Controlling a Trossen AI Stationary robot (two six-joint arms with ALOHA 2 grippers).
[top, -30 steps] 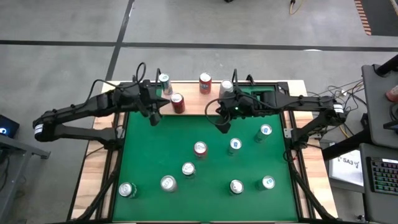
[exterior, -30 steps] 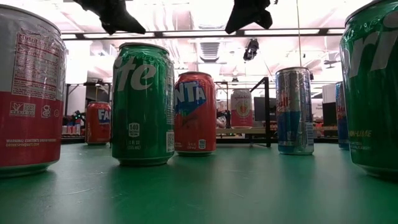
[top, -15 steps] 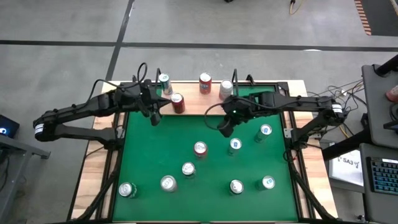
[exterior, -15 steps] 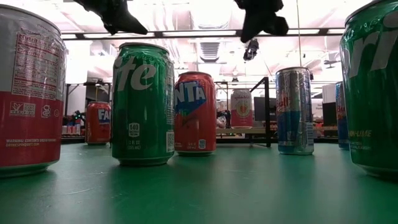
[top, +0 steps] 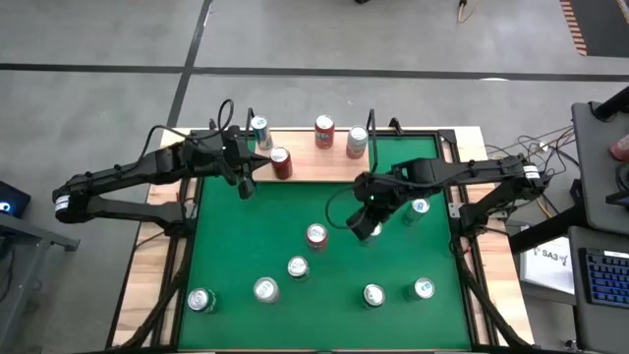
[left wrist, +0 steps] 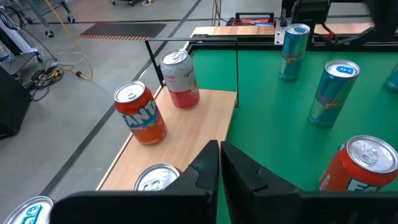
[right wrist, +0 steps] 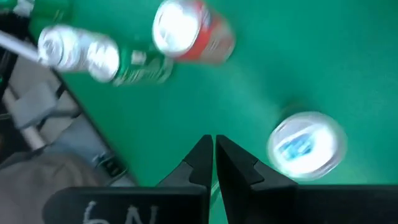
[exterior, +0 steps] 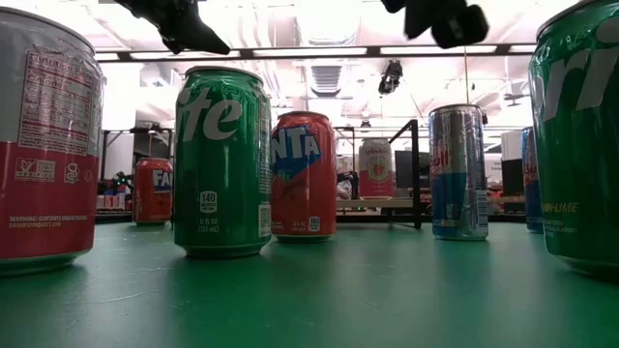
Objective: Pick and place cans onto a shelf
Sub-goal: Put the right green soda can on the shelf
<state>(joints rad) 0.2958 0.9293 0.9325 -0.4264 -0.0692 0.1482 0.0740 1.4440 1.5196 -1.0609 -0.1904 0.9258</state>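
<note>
Several cans stand upright on the green table (top: 226,246), among them a red one (top: 316,236), a blue-topped one (top: 420,208) and silver-topped ones (top: 265,289). More cans (top: 324,131) stand on the light-wood shelf (top: 305,169) along the far edge. My right gripper (top: 362,228) is shut and hangs above the table's middle, empty, pointing steeply down. In its wrist view a blue-topped can (right wrist: 306,144) stands just beside the fingers (right wrist: 212,155). My left gripper (top: 246,187) is shut and empty, in the air near the shelf's left part (left wrist: 186,130).
Black wire uprights (left wrist: 236,68) rise at the shelf's end. A red can (right wrist: 189,31) and a green can (right wrist: 102,56) stand beyond my right gripper. In the low view both grippers (exterior: 179,24) (exterior: 440,19) hang well above the can tops.
My right gripper has moved from beside the shelf toward the table's near edge and a little down, over the blue-topped can at mid-table. It has rolled and tipped to point more steeply down, staying shut.
</note>
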